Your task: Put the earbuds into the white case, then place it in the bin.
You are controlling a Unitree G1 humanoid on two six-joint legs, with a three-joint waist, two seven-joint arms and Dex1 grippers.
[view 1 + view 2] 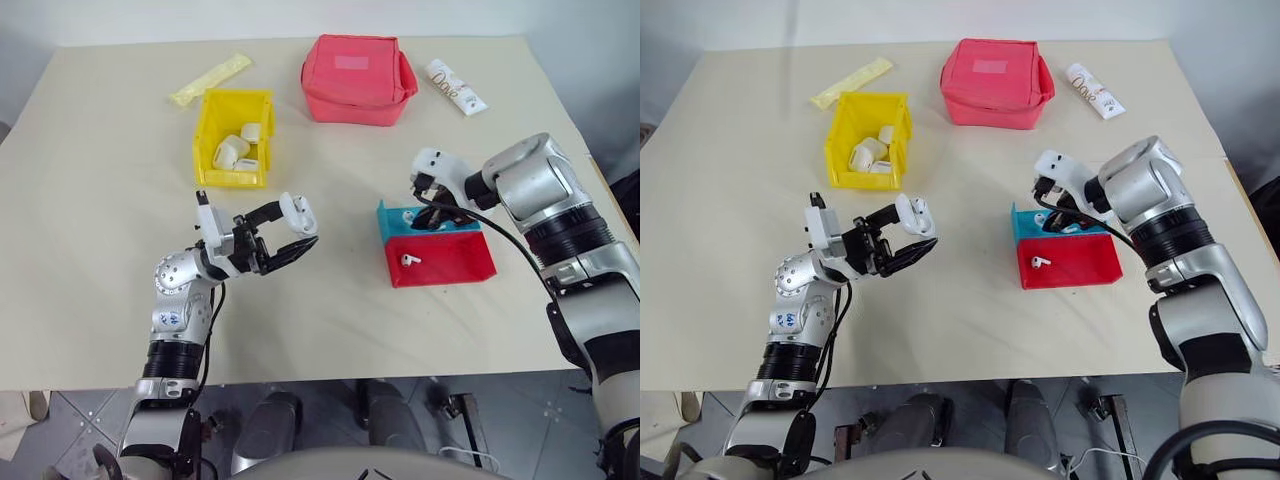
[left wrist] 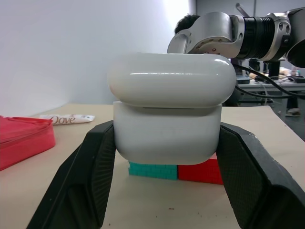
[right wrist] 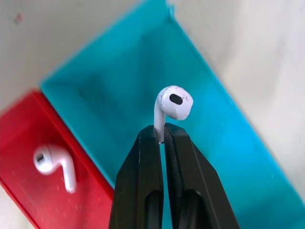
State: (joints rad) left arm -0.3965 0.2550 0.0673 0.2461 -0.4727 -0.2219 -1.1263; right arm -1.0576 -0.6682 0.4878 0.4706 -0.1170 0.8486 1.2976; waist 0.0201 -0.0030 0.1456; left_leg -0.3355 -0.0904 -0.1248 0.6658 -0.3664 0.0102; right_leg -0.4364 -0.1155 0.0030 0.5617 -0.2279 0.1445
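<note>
Your right pincer [image 3: 162, 136] pinches one earbud [image 3: 172, 103] above the teal tray [image 3: 119, 95]; at nine o'clock, your left pincer [image 2: 164, 157] clamps the white case [image 2: 169, 107].

**Silver arms, black joints, black fingers**

Both arms are built from rounded silver-grey shells with ribbed black bands at the joints. The left arm [image 1: 175, 315] carries a small blue marking on its forearm shell. The right arm [image 1: 560, 215] has a black cable looping from wrist to elbow. White wrist housings lead into matte black, wedge-shaped fingers [image 2: 86, 186] (smooth on their outer faces).
</note>
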